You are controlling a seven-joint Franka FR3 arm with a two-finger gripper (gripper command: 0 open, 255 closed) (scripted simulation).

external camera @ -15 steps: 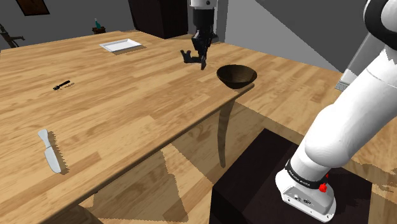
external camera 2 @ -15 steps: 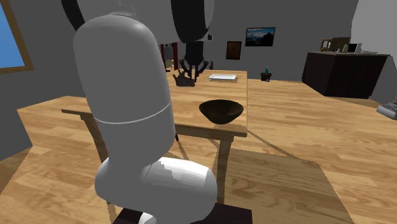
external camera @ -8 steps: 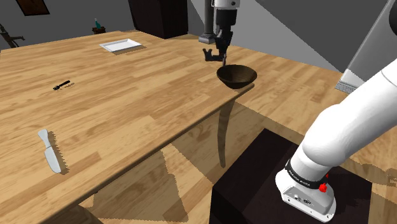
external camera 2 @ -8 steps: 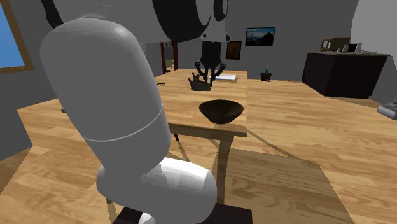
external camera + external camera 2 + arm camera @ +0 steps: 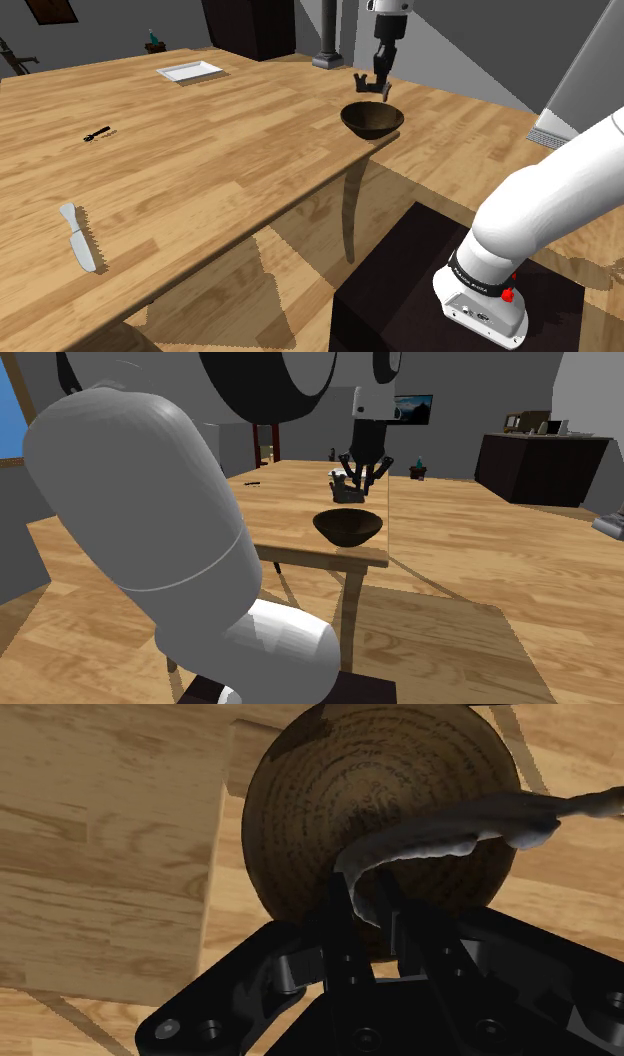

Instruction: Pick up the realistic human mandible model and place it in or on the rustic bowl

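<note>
Wrist view, my black two-finger gripper (image 5: 372, 896) clamped on grey curved jawbone model (image 5: 445, 829), above dark brown round bowl (image 5: 330, 794), near corner of light wooden table (image 5: 100, 854).

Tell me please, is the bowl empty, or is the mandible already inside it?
Empty: the bowl shows a bare inside; the mandible hangs above it, clasped by the gripper.

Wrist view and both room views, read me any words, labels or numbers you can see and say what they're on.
No text can be read in these pictures.
Bowl: rings of dark marks inside resemble writing, too blurred to read.
Framed wall picture: no words can be made out.
</note>
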